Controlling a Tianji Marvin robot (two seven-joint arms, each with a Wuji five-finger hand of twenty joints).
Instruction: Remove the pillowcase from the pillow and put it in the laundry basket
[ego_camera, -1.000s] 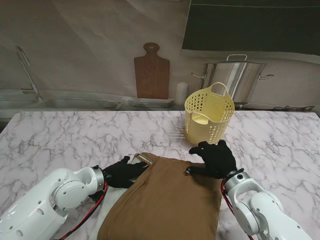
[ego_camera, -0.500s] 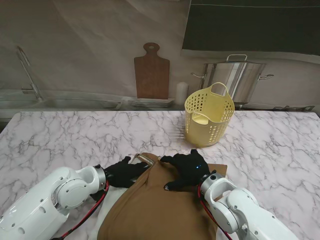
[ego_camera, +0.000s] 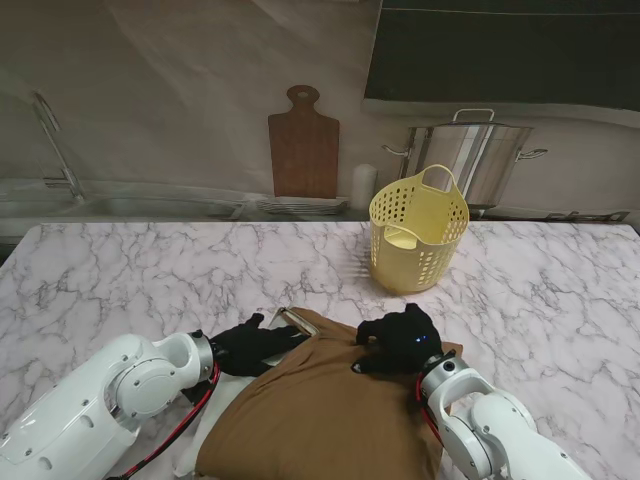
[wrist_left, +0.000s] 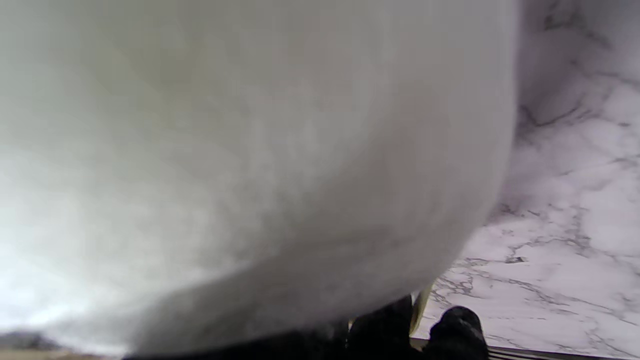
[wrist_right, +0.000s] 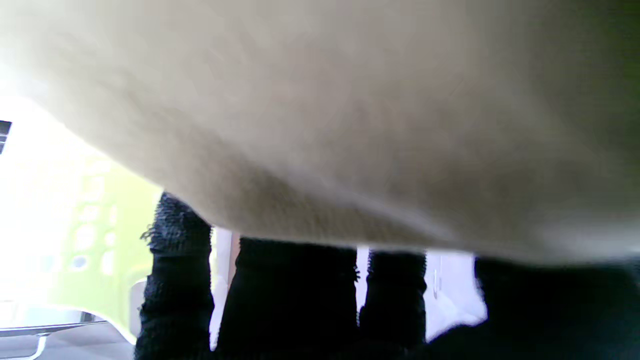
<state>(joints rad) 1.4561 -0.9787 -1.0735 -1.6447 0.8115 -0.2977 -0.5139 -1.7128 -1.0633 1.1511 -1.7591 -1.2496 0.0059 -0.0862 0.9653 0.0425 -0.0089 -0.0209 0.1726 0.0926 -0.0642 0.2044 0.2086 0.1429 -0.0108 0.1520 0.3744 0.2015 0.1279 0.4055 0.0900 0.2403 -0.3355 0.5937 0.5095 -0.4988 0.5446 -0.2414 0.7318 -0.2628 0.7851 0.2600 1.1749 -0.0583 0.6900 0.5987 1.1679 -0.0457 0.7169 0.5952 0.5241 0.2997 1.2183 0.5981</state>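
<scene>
The white marble counter (ego_camera: 150, 270) fills the room's front, with a wall behind it. Nearest to me, by the counter's near edge, lies the pillow in its brown pillowcase (ego_camera: 330, 410) — the case is still on, so the job has hardly begun.

The step now looks like getting a hold on the open end of the case. To do it well, I think one hand should pin the pillow while the other pulls only the brown cloth, slowly, to the right, so the pillow does not slide along too.

The left hand (ego_camera: 255, 345) sits at the case's far left corner, touching the cloth by a pale strip there. I cannot tell if its fingers pinch anything. The right hand (ego_camera: 400, 340) rests on top of the case near its far edge, fingers bent down onto the cloth — whether it grips a fold I cannot tell.

Farther off, near the far edge, stands the yellow laundry basket (ego_camera: 418, 240), well apart from the pillow. Behind it are a wooden board (ego_camera: 303, 145) and a big metal pot (ego_camera: 480, 155).
</scene>
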